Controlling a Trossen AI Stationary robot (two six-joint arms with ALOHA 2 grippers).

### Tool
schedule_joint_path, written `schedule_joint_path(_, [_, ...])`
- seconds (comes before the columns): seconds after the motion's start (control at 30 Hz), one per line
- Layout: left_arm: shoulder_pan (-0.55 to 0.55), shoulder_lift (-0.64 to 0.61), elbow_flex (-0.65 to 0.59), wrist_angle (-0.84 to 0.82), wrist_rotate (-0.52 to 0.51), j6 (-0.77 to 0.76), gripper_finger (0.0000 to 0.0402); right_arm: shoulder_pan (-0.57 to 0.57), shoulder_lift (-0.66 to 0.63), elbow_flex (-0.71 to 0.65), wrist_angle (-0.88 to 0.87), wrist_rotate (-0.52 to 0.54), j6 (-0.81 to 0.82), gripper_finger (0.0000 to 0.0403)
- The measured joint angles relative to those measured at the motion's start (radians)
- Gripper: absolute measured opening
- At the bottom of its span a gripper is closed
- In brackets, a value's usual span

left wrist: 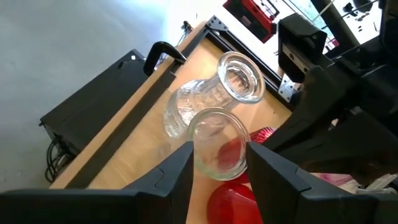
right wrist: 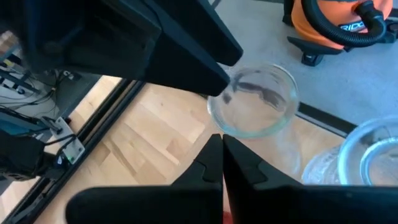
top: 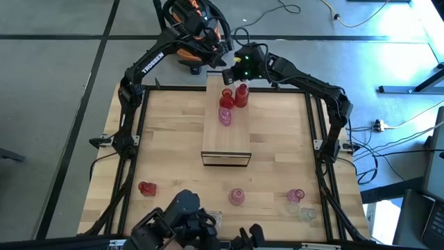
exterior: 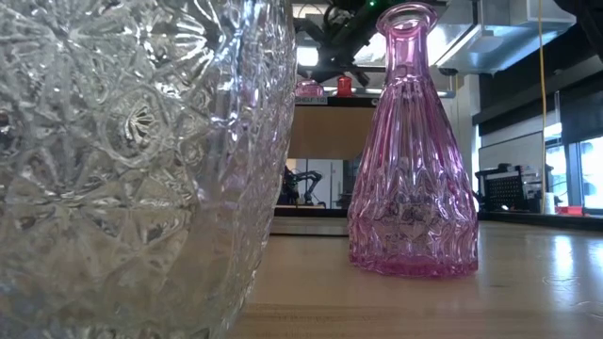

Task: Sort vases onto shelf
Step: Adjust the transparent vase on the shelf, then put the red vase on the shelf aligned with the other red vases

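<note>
Both grippers meet above the far end of the shelf (top: 225,142). My left gripper (left wrist: 219,152) is part open and holds nothing, just by a clear vase's mouth; a second clear vase (left wrist: 214,93) stands just behind it. My right gripper (right wrist: 222,140) is shut, holds nothing, and sits right beside the first clear vase's mouth (right wrist: 252,102). Two red vases (top: 227,98) (top: 241,94) and a pink vase (top: 225,115) stand on the shelf's far half. The low view shows the shelf (exterior: 330,132) far off, with both arms above it. My left gripper's fingertips are above and beside the rim of the first clear vase. The fingers point at it slanting from above. The vase stays upright with its mouth up. Its base is hidden.
More vases are on the tabletop's near part: a red one on its side (top: 147,187), two pink (top: 237,196) (top: 296,196), and two clear (top: 306,212) (top: 215,219). A clear vase (exterior: 132,160) and a pink vase (exterior: 411,160) fill the low view. Bare plank runs toward the shelf's near end.
</note>
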Motion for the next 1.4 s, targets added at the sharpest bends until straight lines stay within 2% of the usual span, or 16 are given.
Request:
schedule_joint_path(0.3, [0.048,-0.012,0.0,0.003,-0.026,0.014,0.014,0.0,-0.002,0.007,-0.002,-0.013,0.008,0.0])
schedule_joint_path(0.5, [0.091,-0.052,0.0,-0.044,-0.032,0.062,0.014,0.003,-0.002,0.118,-0.095,0.005,0.009,0.0])
schedule_joint_path(0.6, [0.116,-0.09,0.0,-0.161,-0.02,0.114,0.014,0.03,-0.002,0.244,-0.213,0.067,-0.026,0.0])
schedule_joint_path(0.77, [0.129,-0.169,-0.015,-0.526,-0.006,0.36,0.014,0.108,-0.005,0.47,-0.515,0.18,-0.137,0.0])
schedule_joint_path(0.9, [0.106,-0.346,-0.196,-0.488,0.096,0.356,0.014,0.189,-0.103,0.387,-0.668,0.245,-0.128,0.0])
schedule_joint_path(1.03, [0.053,-0.55,-0.42,-0.506,0.083,0.358,0.014,0.303,-0.203,0.276,-0.813,0.285,-0.033,0.0])
schedule_joint_path(1.17, [-0.049,-0.764,-0.696,-0.492,0.079,0.327,0.014,0.442,-0.296,0.139,-0.805,0.36,0.106,0.0])
schedule_joint_path(1.3, [-0.145,-0.987,-0.944,-0.509,0.096,0.21,0.014,0.541,-0.369,0.001,-0.763,0.418,0.231,0.0])
schedule_joint_path(1.4, [-0.248,-1.127,-1.086,-0.51,0.105,0.085,0.014,0.582,-0.393,-0.096,-0.723,0.451,0.32,0.0])
